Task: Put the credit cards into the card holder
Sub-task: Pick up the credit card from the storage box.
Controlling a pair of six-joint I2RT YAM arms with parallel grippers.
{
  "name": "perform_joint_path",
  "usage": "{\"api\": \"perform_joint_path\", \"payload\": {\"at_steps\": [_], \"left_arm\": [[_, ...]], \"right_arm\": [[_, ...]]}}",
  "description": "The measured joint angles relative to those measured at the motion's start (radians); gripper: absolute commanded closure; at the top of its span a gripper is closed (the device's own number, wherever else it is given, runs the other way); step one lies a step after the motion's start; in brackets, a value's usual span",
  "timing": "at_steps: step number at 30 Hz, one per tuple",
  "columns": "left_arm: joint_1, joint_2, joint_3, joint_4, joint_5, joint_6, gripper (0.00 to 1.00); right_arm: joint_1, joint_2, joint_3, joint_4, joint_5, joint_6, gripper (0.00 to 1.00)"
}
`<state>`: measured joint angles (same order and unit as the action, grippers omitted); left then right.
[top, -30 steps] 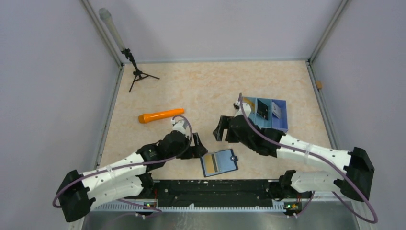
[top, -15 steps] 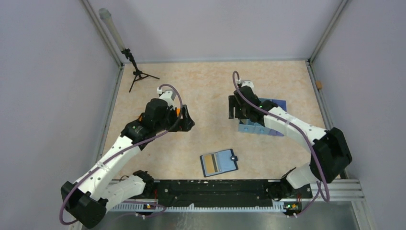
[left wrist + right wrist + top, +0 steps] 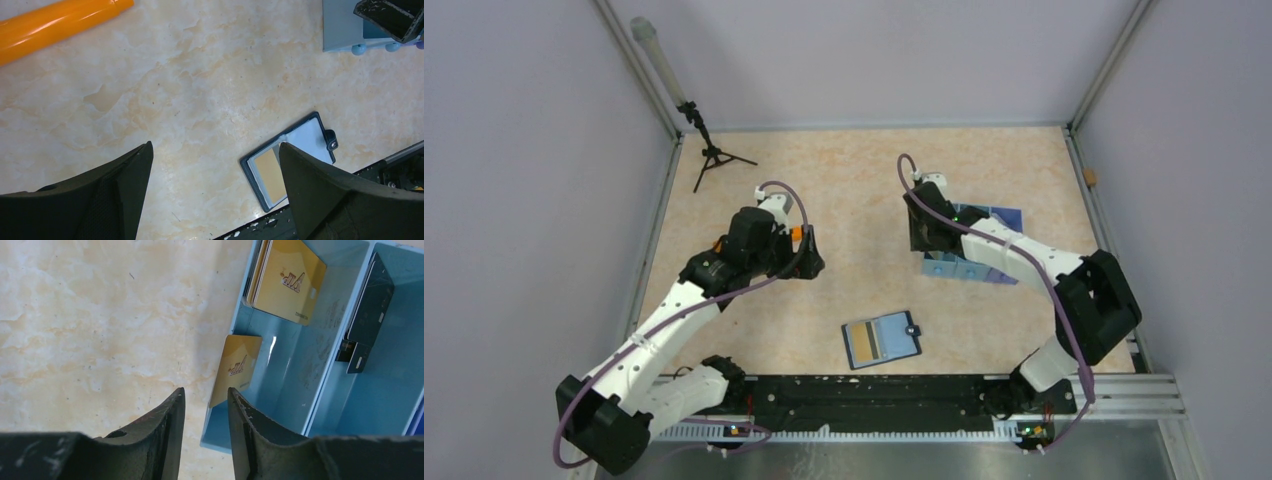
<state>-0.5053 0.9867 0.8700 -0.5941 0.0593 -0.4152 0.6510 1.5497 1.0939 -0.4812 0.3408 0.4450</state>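
Note:
The card holder (image 3: 882, 339) lies open near the front edge, pale blue inside, with a gold card (image 3: 871, 344) in its left half. It also shows in the left wrist view as the card holder (image 3: 290, 165). My left gripper (image 3: 809, 252) hangs wide open and empty, above and to the left of it; in its own view the left gripper (image 3: 215, 147) frames bare table. My right gripper (image 3: 206, 390) is over the left wall of the blue tray (image 3: 280, 390). Its jaws are narrowed but apart, just short of a gold credit card (image 3: 236, 369) leaning on that wall. More gold cards (image 3: 285, 277) and black cards (image 3: 370, 305) stand in the tray.
An orange tube (image 3: 55, 25) lies under my left arm, mostly hidden from above. A small tripod with a microphone (image 3: 714, 155) stands at the back left corner. The blue tray (image 3: 1009, 222) sits right of centre. A black rail (image 3: 874, 400) runs along the near edge.
Both arms have drawn away from the card holder. The left rose over the orange tube. The right went to the tray's left wall, and its jaws narrowed.

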Motion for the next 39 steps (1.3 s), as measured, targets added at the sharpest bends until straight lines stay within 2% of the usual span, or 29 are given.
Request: {"api": "perform_joint_path", "payload": {"at_steps": [7,13,19,26,32,35,39], "left_arm": [[0.006,0.0,-0.002,0.001,-0.001,0.006,0.01],[0.011,0.0,-0.003,0.001,0.0,0.008,0.01],[0.014,0.0,-0.003,0.002,-0.001,0.009,0.01],[0.018,-0.003,-0.005,0.006,0.02,0.029,0.01],[0.017,-0.029,-0.046,0.064,0.16,0.027,0.02],[0.002,-0.045,-0.082,0.122,0.245,0.016,0.01],[-0.042,-0.06,-0.114,0.201,0.351,-0.005,0.01]], "right_arm": [[-0.008,0.047,0.008,0.001,0.01,-0.012,0.85],[-0.012,0.048,0.016,-0.001,0.023,-0.016,0.89],[-0.013,0.041,0.021,-0.01,0.051,-0.019,1.0],[-0.013,-0.011,0.028,-0.073,0.108,-0.031,1.0],[-0.013,-0.166,0.068,-0.146,0.124,-0.076,1.0],[-0.013,-0.266,0.074,-0.161,0.047,-0.116,1.0],[-0.013,-0.36,0.074,-0.2,-0.146,-0.169,1.0]]}}
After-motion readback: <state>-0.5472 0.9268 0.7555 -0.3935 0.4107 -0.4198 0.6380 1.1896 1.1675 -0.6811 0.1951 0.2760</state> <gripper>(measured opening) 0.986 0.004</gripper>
